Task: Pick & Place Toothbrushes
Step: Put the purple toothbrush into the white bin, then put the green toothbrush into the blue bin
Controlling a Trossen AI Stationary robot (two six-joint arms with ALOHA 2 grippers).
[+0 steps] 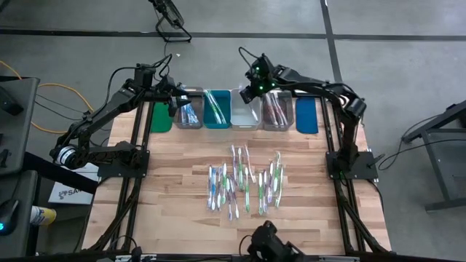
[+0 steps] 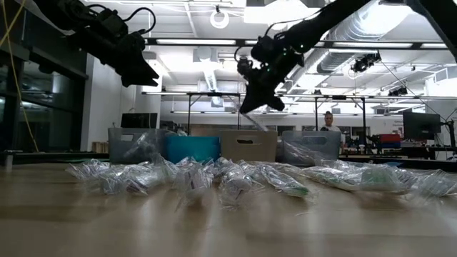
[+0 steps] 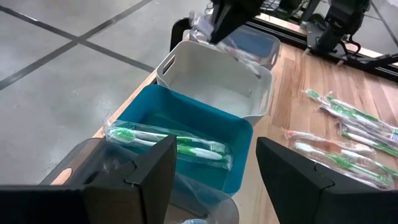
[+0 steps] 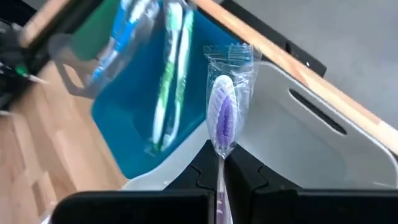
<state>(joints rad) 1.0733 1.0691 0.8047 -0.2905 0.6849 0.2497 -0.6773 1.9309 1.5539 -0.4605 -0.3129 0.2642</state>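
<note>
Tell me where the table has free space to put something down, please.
Bare wood lies between the row of bins and the toothbrushes, and on both sides of that pile, toward the table edges. The near strip is also free. The middle is crowded with wrapped brushes.

Bright even overhead light, ceiling lamps (image 2: 214, 41) glaring in low view, foreground tabletop (image 2: 228, 221) blurred
</note>
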